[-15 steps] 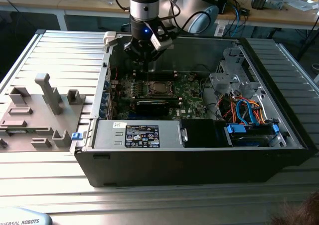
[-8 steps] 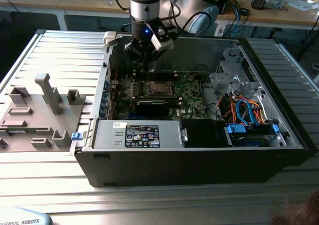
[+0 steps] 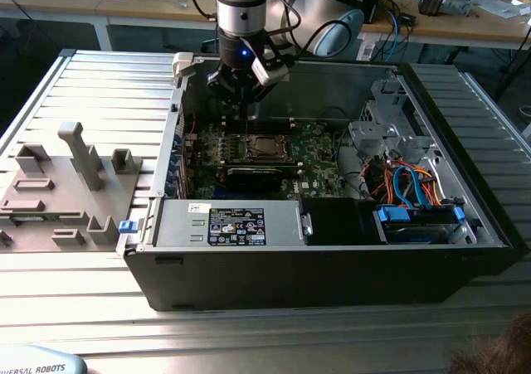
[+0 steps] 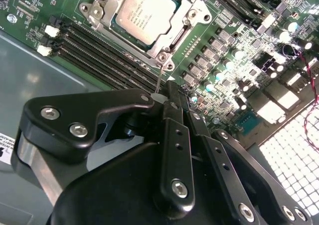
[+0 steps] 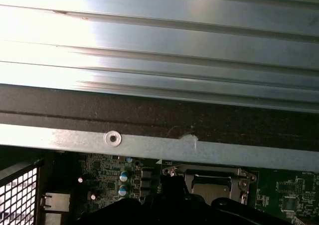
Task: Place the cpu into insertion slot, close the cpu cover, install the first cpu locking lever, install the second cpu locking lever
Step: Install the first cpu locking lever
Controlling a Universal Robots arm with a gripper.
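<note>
Second wrist view — cpu [image 4: 144,13] flat under cpu cover [image 4: 197,15].

The cpu [image 3: 264,147] sits in its socket on the board [image 3: 315,162], inside the open case [image 3: 465,142]. The gripper [image 3: 249,113] hangs at the cpu's eleven o'clock in the exterior view, the fixture tray [image 3: 58,187] lying outside the case at nine.

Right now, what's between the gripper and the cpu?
In the second wrist view, a thin metal lever rod runs from the gripper up to the cpu cover framing the cpu; beside it lies bare green board.
</note>
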